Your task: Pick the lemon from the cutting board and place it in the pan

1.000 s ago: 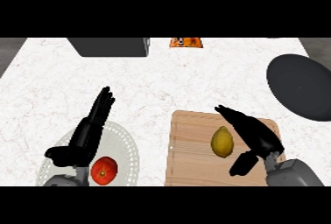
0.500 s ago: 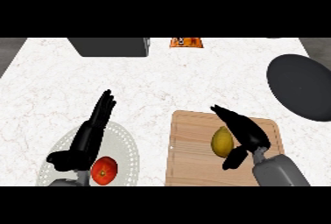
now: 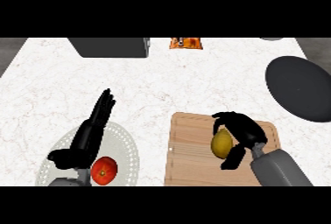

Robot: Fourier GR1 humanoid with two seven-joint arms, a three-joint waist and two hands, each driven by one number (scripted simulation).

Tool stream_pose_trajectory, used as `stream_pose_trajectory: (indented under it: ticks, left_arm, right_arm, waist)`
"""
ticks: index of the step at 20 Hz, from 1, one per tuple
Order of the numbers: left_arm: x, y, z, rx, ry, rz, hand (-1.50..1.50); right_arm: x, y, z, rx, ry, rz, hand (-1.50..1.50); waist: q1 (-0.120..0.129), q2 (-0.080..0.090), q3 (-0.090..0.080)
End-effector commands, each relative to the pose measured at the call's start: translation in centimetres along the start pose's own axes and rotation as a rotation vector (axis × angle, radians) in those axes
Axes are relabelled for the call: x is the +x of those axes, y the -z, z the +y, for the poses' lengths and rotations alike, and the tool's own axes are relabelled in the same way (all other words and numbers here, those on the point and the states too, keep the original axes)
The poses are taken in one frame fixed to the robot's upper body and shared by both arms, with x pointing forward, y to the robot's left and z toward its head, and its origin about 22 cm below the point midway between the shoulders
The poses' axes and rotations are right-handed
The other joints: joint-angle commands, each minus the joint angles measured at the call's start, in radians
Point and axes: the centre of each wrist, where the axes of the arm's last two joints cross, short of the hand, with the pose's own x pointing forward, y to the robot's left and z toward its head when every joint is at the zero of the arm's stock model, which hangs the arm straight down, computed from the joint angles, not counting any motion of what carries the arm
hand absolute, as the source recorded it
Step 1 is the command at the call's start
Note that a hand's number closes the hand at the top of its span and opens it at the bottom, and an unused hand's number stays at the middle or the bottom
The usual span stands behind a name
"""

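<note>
A yellow lemon (image 3: 220, 144) lies on the wooden cutting board (image 3: 191, 155) at the lower right. My right hand (image 3: 241, 132) has its fingers curled over the lemon's top and right side, with the thumb below it. The dark round pan (image 3: 299, 86) lies at the right edge, well beyond the board. At the lower left my left hand (image 3: 89, 132) rests open, fingers straight and pointing away, above a white plate (image 3: 127, 148).
A red tomato (image 3: 103, 170) sits on the white plate beside my left forearm. A dark grey box (image 3: 110, 46) stands at the back, with an orange packet (image 3: 185, 43) to its right. White marbled counter lies between the board and the pan.
My right hand has moved left onto the lemon and its fingers have curled round it. The left hand has stayed where it was.
</note>
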Motion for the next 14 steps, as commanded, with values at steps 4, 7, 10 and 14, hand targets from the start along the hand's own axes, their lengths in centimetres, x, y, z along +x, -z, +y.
stream_pose_trajectory:
  ticks: [4, 7, 10, 14]
  left_arm:
    - [-0.6, 1.0, -0.8, -0.006, 0.003, 0.014, 0.0]
    - [0.8, 0.5, 0.3, 0.012, 0.003, -0.012, 0.0]
    - [0.6, 0.9, 0.3, -0.009, 0.003, -0.014, 0.0]
    - [0.0, 0.1, 1.0, 0.005, 0.006, -0.006, 0.0]
  right_arm:
    - [-0.8, 1.3, 2.2, -0.003, -0.049, 0.0, 1.5]
    - [-0.5, -0.3, 0.3, -0.092, -0.051, -0.024, 1.5]
    - [-0.2, -0.5, 1.0, -0.204, -0.036, -0.028, 1.5]
    - [-1.8, -5.5, -1.4, -0.213, -0.068, -0.108, 1.5]
  waist:
    - [0.0, 0.012, 0.01]
    - [-0.003, 0.01, 0.01]
    - [-0.005, 0.01, 0.01]
    - [-0.011, 0.009, 0.009]
